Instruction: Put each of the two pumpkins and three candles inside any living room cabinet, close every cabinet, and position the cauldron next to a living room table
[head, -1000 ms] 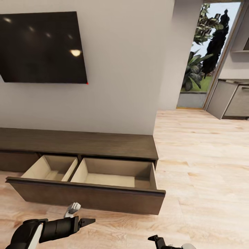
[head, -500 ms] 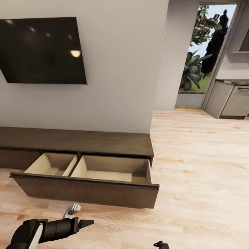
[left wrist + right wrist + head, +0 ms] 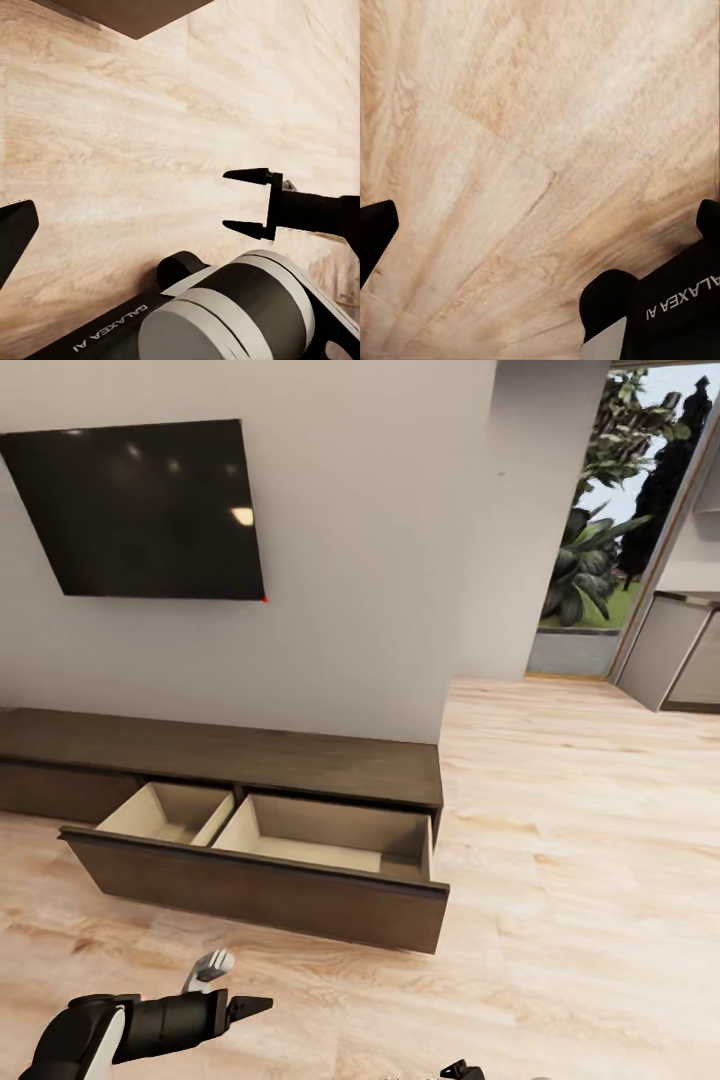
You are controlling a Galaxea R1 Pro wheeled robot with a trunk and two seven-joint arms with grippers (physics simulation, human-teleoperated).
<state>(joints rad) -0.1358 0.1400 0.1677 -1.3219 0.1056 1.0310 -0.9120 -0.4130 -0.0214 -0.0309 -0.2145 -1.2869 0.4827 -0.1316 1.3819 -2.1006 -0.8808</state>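
Left claw: I see my left gripper [image 3: 262, 1005] low in the head view, above the wood floor [image 3: 560, 920], and I cannot tell how wide it is spread; one dark finger [image 3: 15, 232] shows at the edge of the left wrist view. It holds nothing that I can see.
Right claw: the left wrist view catches my right gripper [image 3: 244, 200] with its two black fingertips parted and only bare floor between them, so it is released and grips nothing. In the head view just a tip of it [image 3: 458, 1071] pokes in at the lower edge.
Cabinet: the long low dark-brown cabinet [image 3: 330, 760] stands against the white wall [image 3: 380, 560], under the wall-mounted television [image 3: 150, 510].
Drawer: one wide drawer [image 3: 270, 885] is pulled out, its two pale compartments bare inside.
Doorway: at the far right, green plants [image 3: 600, 540] outside.
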